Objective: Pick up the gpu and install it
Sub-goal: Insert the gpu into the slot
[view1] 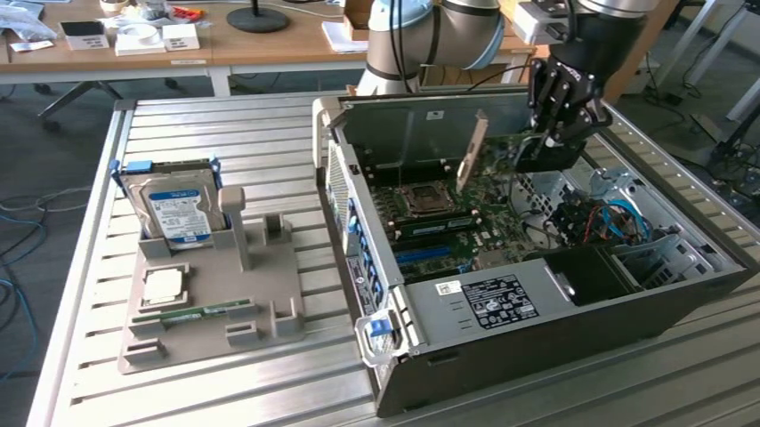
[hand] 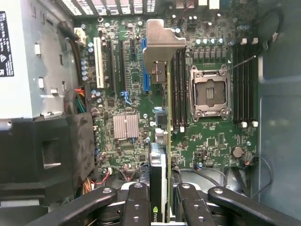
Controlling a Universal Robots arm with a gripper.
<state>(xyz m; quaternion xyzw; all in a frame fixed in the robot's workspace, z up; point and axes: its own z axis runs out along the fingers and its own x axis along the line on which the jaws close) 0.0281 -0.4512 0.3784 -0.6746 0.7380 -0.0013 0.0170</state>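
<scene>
Gpu (hand: 160,162), edge-on green board with silver bracket, clamped in gripper (hand: 162,190).

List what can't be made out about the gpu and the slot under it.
- Slot beneath the gpu: in the wrist view the card stands edge-on over it, so seating cannot be told.
- Fan face of the gpu: in the exterior view the hand covers part of the card.
- Hard drive label text: in the exterior view it is too small to read.
</scene>
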